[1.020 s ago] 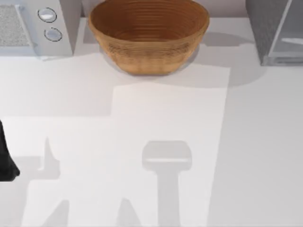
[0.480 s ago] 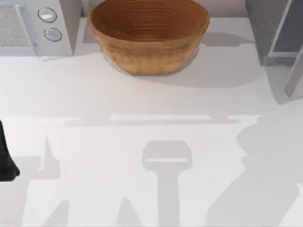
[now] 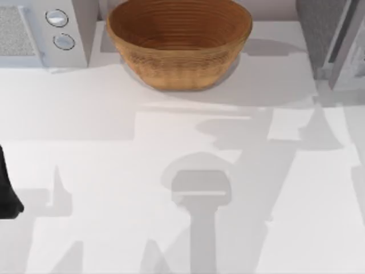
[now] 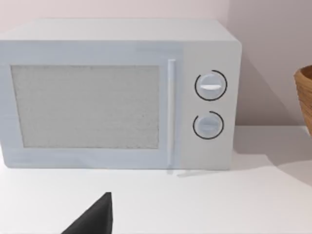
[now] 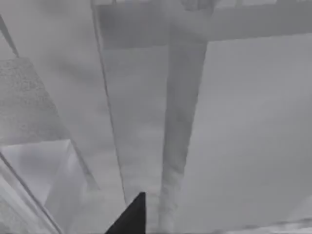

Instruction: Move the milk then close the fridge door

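Note:
The fridge door point(image 3: 341, 43) is a pale grey panel with a lighter edge, slanting across the dark speckled cabinet point(image 3: 313, 25) at the table's far right. The right wrist view has the door's glassy surface point(image 5: 234, 122) very close, with a dark tip of my right gripper point(image 5: 132, 214) just in front of it. Whether the gripper touches the panel cannot be told. The milk is out of view. My left arm point(image 3: 7, 191) is parked at the table's left edge. A dark tip of my left gripper point(image 4: 97, 217) faces the microwave.
A light grey microwave point(image 3: 40, 31) with two round knobs stands at the far left, point(image 4: 122, 97) in the left wrist view. A large wicker basket point(image 3: 179, 43) sits at the far middle. Arm shadows cross the white table point(image 3: 114, 171).
The fridge door panel has swung: it stood out lower at the right edge half a second ago and now lies closer against the cabinet. Shadows on the table shifted. The left arm is still.

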`<act>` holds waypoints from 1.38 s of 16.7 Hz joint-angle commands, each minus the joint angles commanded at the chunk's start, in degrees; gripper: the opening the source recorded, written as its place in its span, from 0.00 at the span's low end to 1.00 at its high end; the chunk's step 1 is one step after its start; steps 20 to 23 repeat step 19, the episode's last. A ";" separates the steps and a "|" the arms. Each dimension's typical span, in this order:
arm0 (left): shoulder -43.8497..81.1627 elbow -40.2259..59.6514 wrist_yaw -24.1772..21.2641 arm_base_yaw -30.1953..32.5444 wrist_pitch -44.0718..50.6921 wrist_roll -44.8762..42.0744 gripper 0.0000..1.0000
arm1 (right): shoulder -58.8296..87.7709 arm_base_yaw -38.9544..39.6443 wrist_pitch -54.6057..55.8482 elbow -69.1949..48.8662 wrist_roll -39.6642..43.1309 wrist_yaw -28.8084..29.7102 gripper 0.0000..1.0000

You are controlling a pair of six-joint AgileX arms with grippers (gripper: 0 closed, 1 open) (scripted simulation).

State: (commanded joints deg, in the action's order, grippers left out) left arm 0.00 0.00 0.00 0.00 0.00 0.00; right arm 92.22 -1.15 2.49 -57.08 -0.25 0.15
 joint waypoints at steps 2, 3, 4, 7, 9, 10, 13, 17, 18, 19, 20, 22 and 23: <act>0.00 0.00 0.00 0.00 0.00 0.00 1.00 | 0.00 0.00 0.00 0.00 0.00 0.00 1.00; 0.00 0.00 0.00 0.00 0.00 0.00 1.00 | 0.26 -0.86 -0.20 0.14 0.23 0.24 1.00; 0.00 0.00 0.00 0.00 0.00 0.00 1.00 | 0.37 -0.84 -0.21 -0.01 0.23 0.22 1.00; 0.00 0.00 0.00 0.00 0.00 0.00 1.00 | 3.23 -0.74 -0.75 -3.69 0.26 0.17 1.00; 0.00 0.00 0.00 0.00 0.00 0.00 1.00 | 6.62 -0.75 -1.52 -8.00 0.27 0.27 1.00; 0.00 0.00 0.00 0.00 0.00 0.00 1.00 | 8.59 -0.78 -1.99 -10.46 0.25 0.34 1.00; 0.00 0.00 0.00 0.00 0.00 0.00 1.00 | 14.68 -0.86 -3.51 -17.92 0.18 0.54 1.00; 0.00 0.00 0.00 0.00 0.00 0.00 1.00 | 20.38 -0.82 -5.09 -24.86 0.10 0.58 1.00; 0.00 0.00 0.00 0.00 0.00 0.00 1.00 | 20.89 -0.81 -5.24 -25.53 0.09 0.58 1.00; 0.00 0.00 0.00 0.00 0.00 0.00 1.00 | 20.98 -0.81 -5.27 -25.65 0.09 0.58 1.00; 0.00 0.00 0.00 0.00 0.00 0.00 1.00 | 20.98 -0.81 -5.27 -25.65 0.09 0.58 1.00; 0.00 0.00 0.00 0.00 0.00 0.00 1.00 | 20.98 -0.81 -5.27 -25.65 0.09 0.58 1.00; 0.00 0.00 0.00 0.00 0.00 0.00 1.00 | 20.98 -0.81 -5.27 -25.65 0.09 0.58 1.00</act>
